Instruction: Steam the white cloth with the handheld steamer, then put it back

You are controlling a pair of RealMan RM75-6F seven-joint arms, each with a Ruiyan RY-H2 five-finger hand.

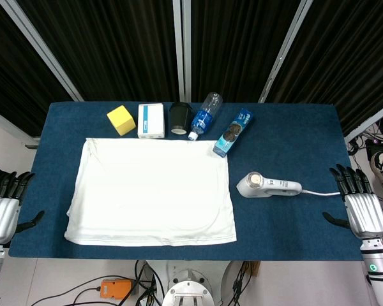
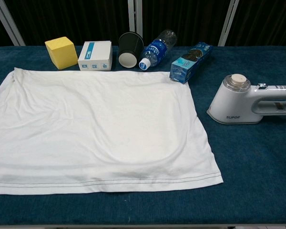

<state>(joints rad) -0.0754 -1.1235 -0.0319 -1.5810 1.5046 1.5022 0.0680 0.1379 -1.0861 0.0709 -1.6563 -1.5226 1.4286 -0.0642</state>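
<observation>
The white cloth [image 1: 150,191] lies spread flat on the blue table [image 1: 287,146], wide across the chest view [image 2: 95,126]. The white handheld steamer [image 1: 267,186] stands on its flat base to the cloth's right, handle pointing right with a cord trailing off; the chest view shows it at the right edge [image 2: 250,101]. My right hand [image 1: 359,207] hovers at the table's right edge, fingers straight and apart, holding nothing, a short way right of the steamer's handle. My left hand [image 1: 5,207] hangs at the table's left edge, fingers apart and empty. Neither hand shows in the chest view.
Along the far side behind the cloth stand a yellow cube [image 1: 121,120], a white box [image 1: 151,120], a tipped black cup [image 1: 179,118], a lying water bottle [image 1: 204,115] and a blue biscuit pack [image 1: 233,132].
</observation>
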